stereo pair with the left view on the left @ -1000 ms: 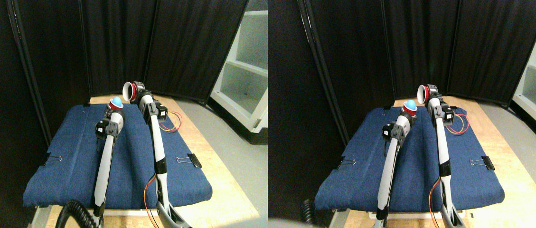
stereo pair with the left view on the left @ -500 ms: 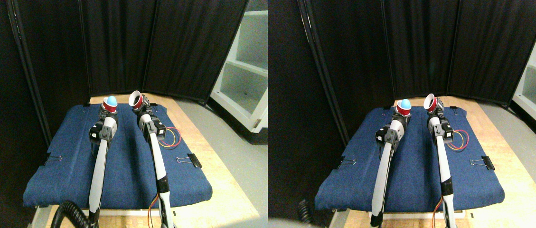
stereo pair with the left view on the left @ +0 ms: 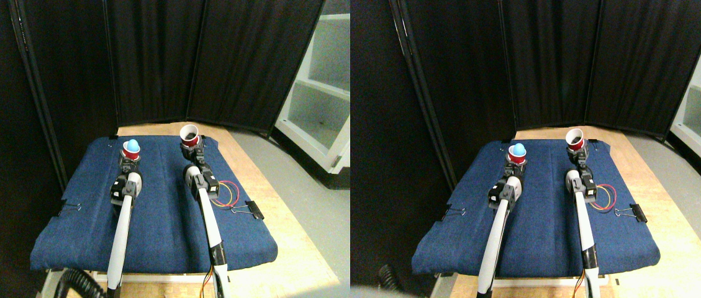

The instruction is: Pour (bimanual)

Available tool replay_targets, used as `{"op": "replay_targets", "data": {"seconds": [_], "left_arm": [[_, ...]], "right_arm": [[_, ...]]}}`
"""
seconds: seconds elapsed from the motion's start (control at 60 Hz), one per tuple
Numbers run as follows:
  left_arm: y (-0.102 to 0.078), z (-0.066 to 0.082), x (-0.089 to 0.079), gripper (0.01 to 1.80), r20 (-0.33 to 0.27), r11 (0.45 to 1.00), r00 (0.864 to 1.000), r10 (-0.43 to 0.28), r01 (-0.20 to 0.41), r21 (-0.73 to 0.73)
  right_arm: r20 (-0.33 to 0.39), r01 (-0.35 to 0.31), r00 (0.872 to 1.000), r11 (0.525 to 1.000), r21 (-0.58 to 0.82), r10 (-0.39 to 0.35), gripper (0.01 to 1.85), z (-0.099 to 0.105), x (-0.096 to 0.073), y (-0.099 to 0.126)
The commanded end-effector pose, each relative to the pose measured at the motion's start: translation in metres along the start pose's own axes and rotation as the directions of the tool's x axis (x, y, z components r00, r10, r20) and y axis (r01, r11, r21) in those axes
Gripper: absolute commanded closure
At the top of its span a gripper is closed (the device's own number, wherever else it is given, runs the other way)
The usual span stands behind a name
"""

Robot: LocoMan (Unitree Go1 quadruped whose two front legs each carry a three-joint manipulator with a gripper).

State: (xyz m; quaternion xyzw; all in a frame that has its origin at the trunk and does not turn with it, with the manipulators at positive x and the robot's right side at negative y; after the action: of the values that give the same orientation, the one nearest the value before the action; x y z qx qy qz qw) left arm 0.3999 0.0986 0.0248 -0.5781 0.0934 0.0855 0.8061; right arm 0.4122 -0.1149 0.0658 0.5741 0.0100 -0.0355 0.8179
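Two small red cups stand upright over the blue cloth (stereo pair with the left view on the left: 158,211). The left cup (stereo pair with the left view on the left: 131,151) carries a light blue ball (stereo pair with the left view on the left: 132,144) in its mouth, and my left gripper (stereo pair with the left view on the left: 130,159) is shut on this cup from below. The right cup (stereo pair with the left view on the left: 189,136) shows a white, empty inside and sits a little farther back, with my right gripper (stereo pair with the left view on the left: 192,148) shut on it. The cups are apart, about a hand's width between them.
The cloth covers a wooden table (stereo pair with the left view on the left: 275,217), pinned by black binder clips at the right edge (stereo pair with the left view on the left: 249,208) and left edge (stereo pair with the left view on the left: 71,205). Red and yellow wires (stereo pair with the left view on the left: 226,194) loop beside the right arm. Black curtains stand behind; a white shelf unit (stereo pair with the left view on the left: 319,93) is at far right.
Both arms have pulled back and lowered. The right cup has swung from tilted toward the left cup to upright. The ball stays in the left cup.
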Motion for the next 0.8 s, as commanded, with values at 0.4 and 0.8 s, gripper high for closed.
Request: {"op": "replay_targets", "data": {"seconds": [0.4,0.8], "left_arm": [[0.043,-0.001,0.021,1.48,0.091,0.997,0.994,0.055,-0.051,-0.053],[0.046,-0.002,0.034,1.48,0.074,0.996,0.995,0.072,-0.067,-0.067]], "right_arm": [[0.079,0.037,0.996,0.998,0.054,-0.041,1.53,0.011,0.000,-0.031],[0.105,0.082,0.990,0.994,0.079,-0.090,1.53,0.007,0.000,-0.056]]}}
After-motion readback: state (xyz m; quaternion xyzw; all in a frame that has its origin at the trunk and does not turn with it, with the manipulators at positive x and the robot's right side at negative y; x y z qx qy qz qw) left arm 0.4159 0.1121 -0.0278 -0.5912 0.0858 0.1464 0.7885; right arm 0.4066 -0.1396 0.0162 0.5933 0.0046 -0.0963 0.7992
